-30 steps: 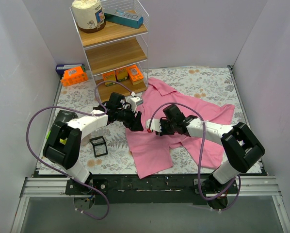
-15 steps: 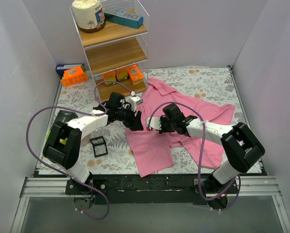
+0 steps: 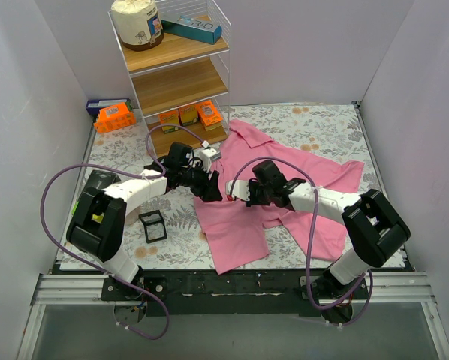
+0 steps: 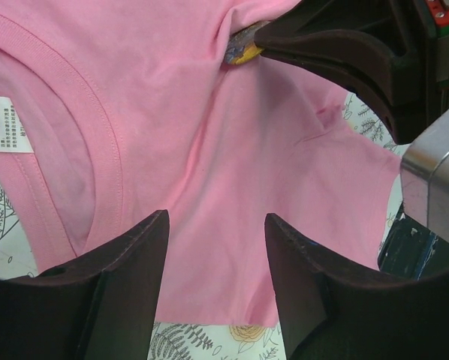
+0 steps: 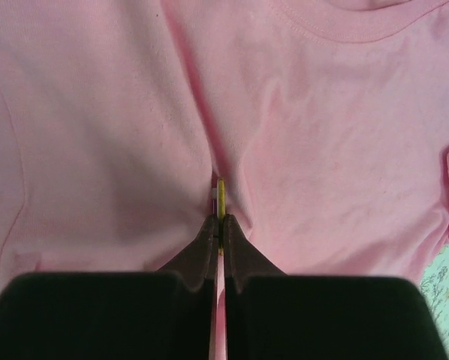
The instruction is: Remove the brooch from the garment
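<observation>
Count, whole scene:
- Grippers: 2, left gripper (image 4: 217,221) and right gripper (image 5: 220,223).
- Pink polo shirt (image 3: 239,232): 1, with 1 white label (image 4: 7,124).
- Brooch (image 4: 241,54): 1.
- Wooden rack (image 3: 181,79), far left: 1, with 3 shelves.
  - Top shelf: 1 jar (image 3: 137,22), 1 teal box (image 3: 193,28).
  - Bottom shelf: 3 small orange-yellow boxes (image 3: 188,114).
- Orange crate (image 3: 114,118): 1.
- Blue box (image 3: 104,104): 1.
- Black cube frame (image 3: 152,225), near left: 1.
- Floral cloth (image 3: 314,127): 1.

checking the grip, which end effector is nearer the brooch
Right. The right end effector is shut on the brooch; the left end effector hangs open over the shirt, apart from it.
</observation>
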Motion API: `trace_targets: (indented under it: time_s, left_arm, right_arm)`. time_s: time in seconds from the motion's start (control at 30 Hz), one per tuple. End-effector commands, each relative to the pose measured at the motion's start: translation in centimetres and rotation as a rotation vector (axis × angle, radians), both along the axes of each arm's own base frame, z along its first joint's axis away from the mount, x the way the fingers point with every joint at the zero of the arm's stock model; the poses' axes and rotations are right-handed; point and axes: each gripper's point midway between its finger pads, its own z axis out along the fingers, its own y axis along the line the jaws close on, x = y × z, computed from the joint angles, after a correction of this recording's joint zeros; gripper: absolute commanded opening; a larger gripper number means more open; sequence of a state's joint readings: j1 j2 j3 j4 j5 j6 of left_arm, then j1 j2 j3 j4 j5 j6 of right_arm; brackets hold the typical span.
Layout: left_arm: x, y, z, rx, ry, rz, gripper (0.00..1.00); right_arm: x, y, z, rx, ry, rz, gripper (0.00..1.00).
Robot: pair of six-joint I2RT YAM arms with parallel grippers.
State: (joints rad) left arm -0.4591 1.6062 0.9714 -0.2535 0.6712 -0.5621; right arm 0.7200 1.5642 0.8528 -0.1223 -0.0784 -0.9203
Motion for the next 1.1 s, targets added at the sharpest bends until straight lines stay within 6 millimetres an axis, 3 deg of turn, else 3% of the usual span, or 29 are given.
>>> trace_targets:
  time_s: [0.0,0.13,0.3,0.33,0.43,0.57,0.73,1.07]
  left_arm:
    - [0.0,-0.2,2.0,-0.046,-0.054,-0.018,0.53]
    - [-0.3,-0.5,2.7,-0.076,-0.069,-0.053,0.51]
    - [-0.1,-0.7,4.2,-0.108,-0.146,-0.086,0.5]
    - [-0.1,-0.8,4.6,-0.118,-0.163,-0.092,0.5]
    - [0.3,-1.3,6.1,-0.158,-0.219,-0.098,0.5]
    - [0.9,-2.1,7.5,-0.208,-0.227,-0.101,0.5]
    - [1.1,-2.9,8.3,-0.239,-0.23,-0.132,0.5]
    - [0.7,-3.8,9.3,-0.292,-0.216,-0.173,0.45]
  right_arm:
    - [0.3,0.4,0.5,0.04,0.03,-0.026,0.01]
    - [0.8,0.9,2.4,0.139,0.086,-0.072,0.01]
    - [0.8,1.9,6.9,0.32,0.237,-0.123,0.01]
    - [-0.6,2.3,7.4,0.351,0.315,-0.099,0.01]
    - [-2.0,3.1,9.3,0.426,0.388,-0.074,0.01]
    - [-2.8,4.0,11.9,0.534,0.4,-0.06,0.01]
    - [-3.5,5.0,13.3,0.598,0.456,-0.036,0.01]
    - [-3.9,5.0,13.3,0.597,0.479,-0.03,0.01]
